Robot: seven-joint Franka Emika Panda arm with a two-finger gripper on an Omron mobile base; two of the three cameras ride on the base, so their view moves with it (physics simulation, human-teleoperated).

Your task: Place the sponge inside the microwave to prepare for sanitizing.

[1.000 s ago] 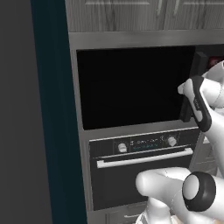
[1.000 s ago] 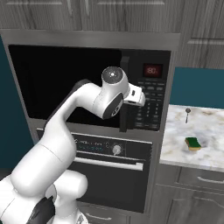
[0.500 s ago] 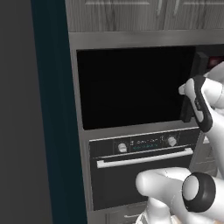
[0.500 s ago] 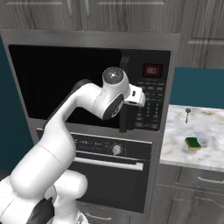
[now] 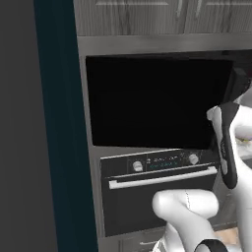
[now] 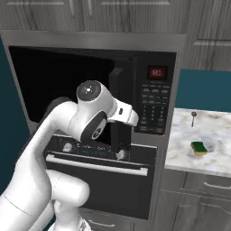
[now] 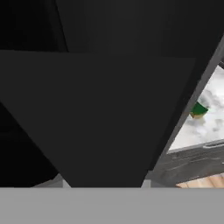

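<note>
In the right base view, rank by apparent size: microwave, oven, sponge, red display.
Largest to smallest as they appear:
1. microwave
2. oven, partly hidden by the arm
3. red display and sponge, too close in apparent size to rank.

No legible text on microwave [image 6: 155, 97] buttons

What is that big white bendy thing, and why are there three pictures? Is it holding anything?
It is a robot arm in a pretend kitchen. Two pictures come from cameras behind it, one on each side. The third comes from a camera on its hand, close against the black microwave door, which stands partly open. Below is an oven. On the marble counter lie a green and yellow sponge and a spoon. Its claw holds the edge of the microwave door.
</note>
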